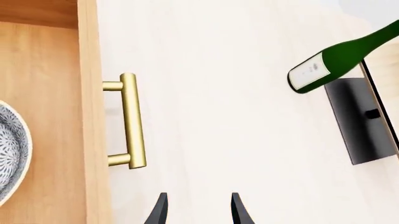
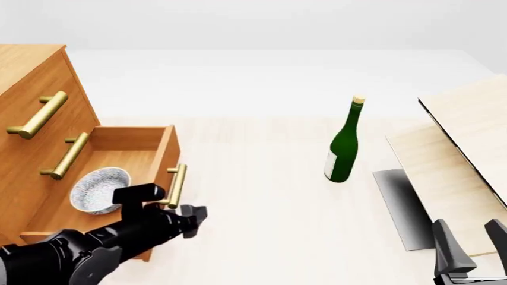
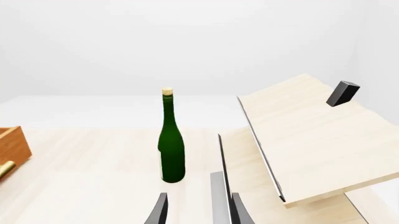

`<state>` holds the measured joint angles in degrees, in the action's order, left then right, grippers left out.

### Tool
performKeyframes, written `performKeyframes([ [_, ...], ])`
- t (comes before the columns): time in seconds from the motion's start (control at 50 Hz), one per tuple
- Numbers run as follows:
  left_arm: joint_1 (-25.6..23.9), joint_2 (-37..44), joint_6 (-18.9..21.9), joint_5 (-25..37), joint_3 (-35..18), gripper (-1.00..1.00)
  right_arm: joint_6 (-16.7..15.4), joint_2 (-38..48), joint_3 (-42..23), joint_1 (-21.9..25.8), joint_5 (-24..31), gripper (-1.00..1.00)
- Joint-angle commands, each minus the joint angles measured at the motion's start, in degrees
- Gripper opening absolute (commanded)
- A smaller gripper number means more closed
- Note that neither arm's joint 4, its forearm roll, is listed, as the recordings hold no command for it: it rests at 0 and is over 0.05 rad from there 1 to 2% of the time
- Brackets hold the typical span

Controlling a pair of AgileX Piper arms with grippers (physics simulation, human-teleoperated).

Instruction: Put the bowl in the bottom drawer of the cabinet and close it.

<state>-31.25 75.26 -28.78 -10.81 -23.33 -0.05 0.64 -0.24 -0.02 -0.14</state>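
Inside the bottom drawer, pulled out from the cabinet at the table's left edge, the bowl already sits near the drawer's front wall. What remains is closing. The drawer is a stiff wooden box that should slide straight when pushed; its brass handle or the flat front beside it is the place to press, squarely, so the box does not skew. The glazed bowl looks hard and smooth and may shift if the drawer is shoved fast. The left gripper hangs just in front of the handle, fingers apart and holding nothing. The right gripper idles at the table's near right corner, also parted and empty, near the pale boards; the green bottle stands mid-table. The drawer's runners are hidden, and the left wrist view cuts off most of the bowl, so its exact seat is probably flat but unconfirmed.
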Motion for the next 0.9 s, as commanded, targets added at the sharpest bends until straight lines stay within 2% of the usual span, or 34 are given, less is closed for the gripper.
performKeyframes([
  [0.02,3.4,3.1,1.2,0.1,1.1,1.0,0.0,0.0,0.0,0.0,0.0,1.0],
  [0.9,12.6,6.2,6.0,-0.2,3.6,1.0,0.0,0.0,0.0,0.0,0.0,1.0],
])
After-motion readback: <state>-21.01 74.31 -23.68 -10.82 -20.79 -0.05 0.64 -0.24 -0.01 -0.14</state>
